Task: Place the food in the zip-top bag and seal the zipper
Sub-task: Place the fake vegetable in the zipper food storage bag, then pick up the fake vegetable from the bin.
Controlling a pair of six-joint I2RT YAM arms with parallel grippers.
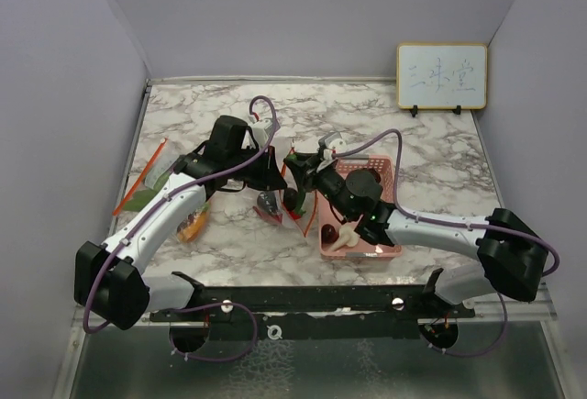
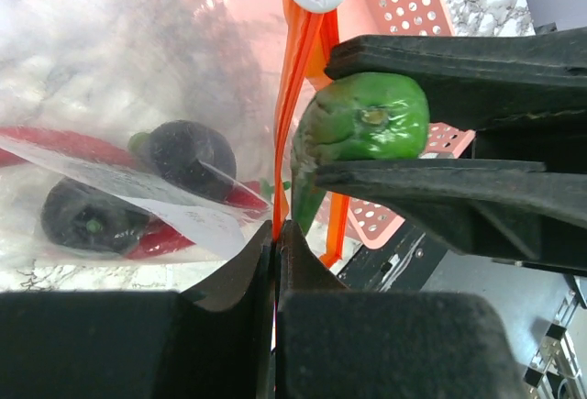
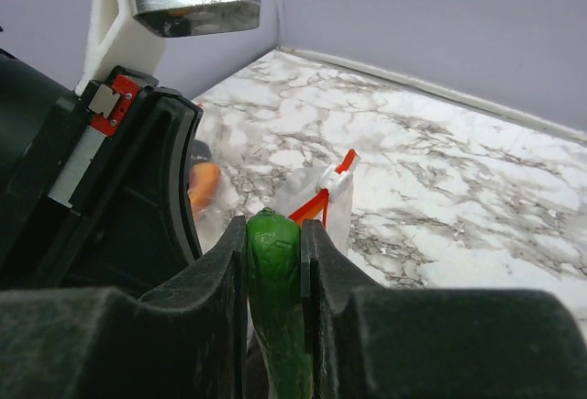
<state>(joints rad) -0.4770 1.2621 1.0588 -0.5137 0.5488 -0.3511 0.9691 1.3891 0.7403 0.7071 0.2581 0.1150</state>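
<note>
The green pepper [image 2: 371, 124] is pinched in the right tool [image 3: 273, 280], just beside the orange rim [image 2: 293, 78] of the bag [image 2: 138, 60], its long side along that rim. The left tool [image 2: 276, 261] is closed tight on the rim. Red chilies [image 2: 55, 138] and dark balls [image 2: 183, 147] lie inside. The pink basket [image 2: 408, 0] stands to the right.

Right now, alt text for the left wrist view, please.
The left tool pinches the orange zipper edge of the clear bag while the right tool holds a green vegetable beside it. Inside lie red chilies and dark round pieces; pink basket behind.
</note>
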